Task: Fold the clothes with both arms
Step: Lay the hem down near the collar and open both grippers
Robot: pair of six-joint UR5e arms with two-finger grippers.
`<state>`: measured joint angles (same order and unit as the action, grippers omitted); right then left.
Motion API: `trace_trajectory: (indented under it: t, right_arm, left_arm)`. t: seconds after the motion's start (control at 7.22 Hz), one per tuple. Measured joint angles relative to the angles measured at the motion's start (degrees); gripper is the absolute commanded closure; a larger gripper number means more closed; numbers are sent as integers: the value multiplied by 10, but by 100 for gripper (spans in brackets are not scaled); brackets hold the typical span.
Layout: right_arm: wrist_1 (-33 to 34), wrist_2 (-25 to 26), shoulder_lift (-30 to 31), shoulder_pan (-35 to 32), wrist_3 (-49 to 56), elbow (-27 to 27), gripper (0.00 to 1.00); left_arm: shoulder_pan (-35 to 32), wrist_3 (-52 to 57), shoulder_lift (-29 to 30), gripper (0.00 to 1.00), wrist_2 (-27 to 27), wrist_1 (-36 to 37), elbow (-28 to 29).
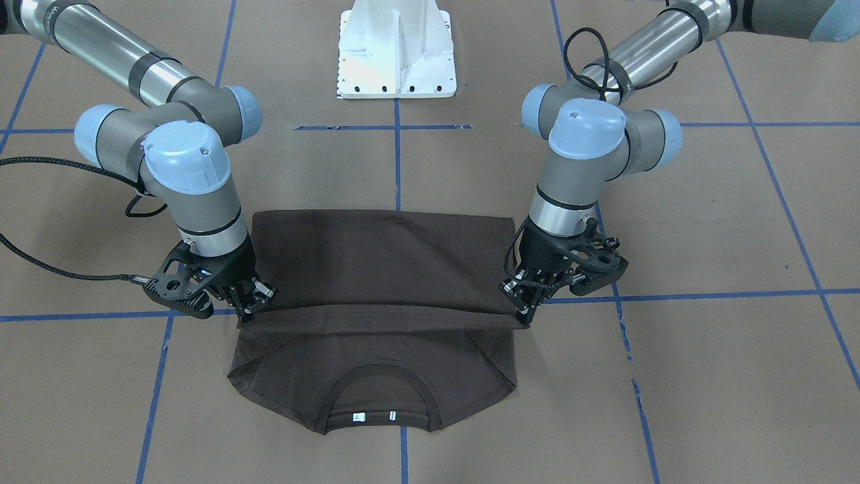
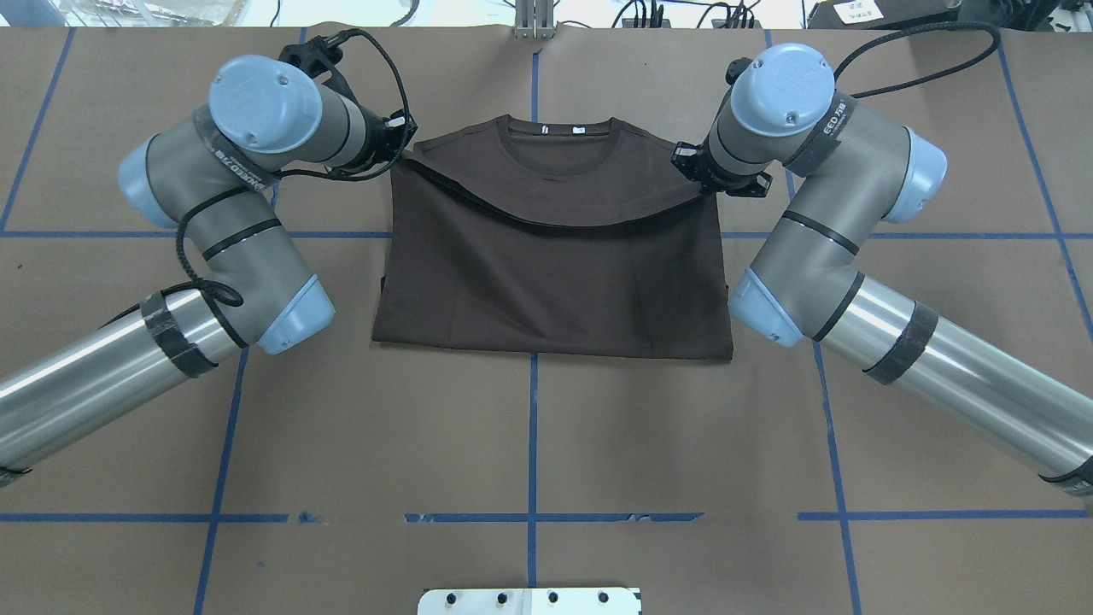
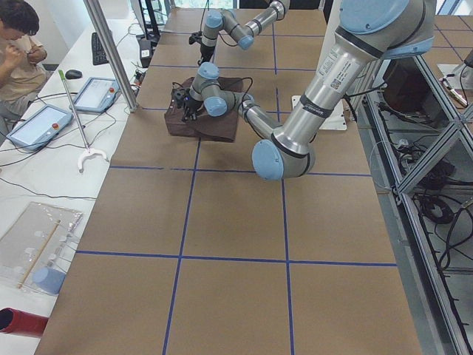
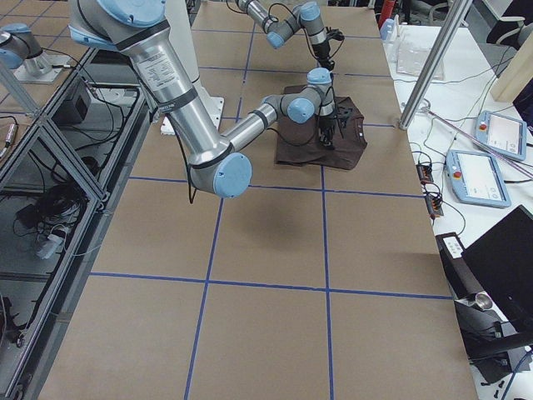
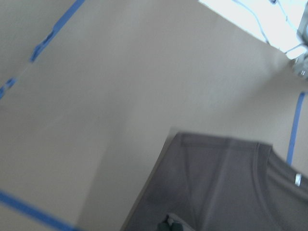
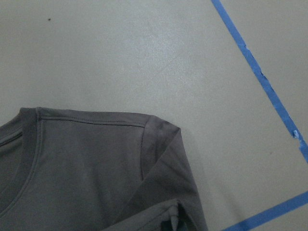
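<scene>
The dark brown T-shirt (image 1: 376, 255) (image 2: 546, 282) lies on the brown table with its ribbed collar (image 1: 379, 396) and white neck tags (image 1: 358, 417) on the side away from the robot. A folded-over layer is held up along a sagging edge just short of the collar. My left gripper (image 1: 523, 316) (image 2: 403, 152) is shut on one end of that edge, and my right gripper (image 1: 254, 306) (image 2: 698, 178) is shut on the other end. Each wrist view shows the shirt's shoulder (image 5: 216, 159) (image 6: 159, 130) below, flat on the table.
The white pedestal base (image 1: 396, 50) (image 2: 529, 600) stands on the robot's side of the shirt. Blue tape lines (image 2: 534, 427) cross the table. Beyond the far edge are a metal post (image 3: 111, 52), tablets (image 3: 41, 126) and a seated person (image 3: 18, 44).
</scene>
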<state>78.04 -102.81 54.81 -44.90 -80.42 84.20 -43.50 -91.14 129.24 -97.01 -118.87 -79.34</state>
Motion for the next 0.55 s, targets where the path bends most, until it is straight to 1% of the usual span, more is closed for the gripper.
trace_trajectory:
  t: [0.28, 0.55]
  right_arm:
    - [-8, 10, 0, -6, 20, -17, 100]
    - [-10, 16, -1, -9, 27, -21, 100]
  left_arm:
    - [-1, -1, 16, 100, 4, -36, 53]
    - [-1, 0, 15, 100, 4, -44, 76]
